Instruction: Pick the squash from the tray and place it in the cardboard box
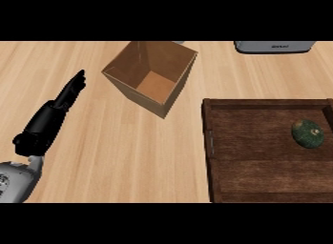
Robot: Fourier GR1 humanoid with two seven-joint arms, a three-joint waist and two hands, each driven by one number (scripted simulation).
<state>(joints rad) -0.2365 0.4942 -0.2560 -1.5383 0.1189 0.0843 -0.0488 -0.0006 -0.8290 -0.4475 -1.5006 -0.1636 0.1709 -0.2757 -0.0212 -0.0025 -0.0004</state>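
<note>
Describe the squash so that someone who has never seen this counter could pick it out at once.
Start at the dark brown wooden tray on the right of the light wooden counter. Near the tray's right wall lies the small, dark green, oval squash. It is the only thing in the tray, and the only green, rounded thing in view.

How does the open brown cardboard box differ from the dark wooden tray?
The open brown cardboard box is deep, light brown and holds nothing visible; the dark wooden tray is shallow, much darker, wider, and holds the green squash. Both are rectangular and rest on the wooden counter.
</note>
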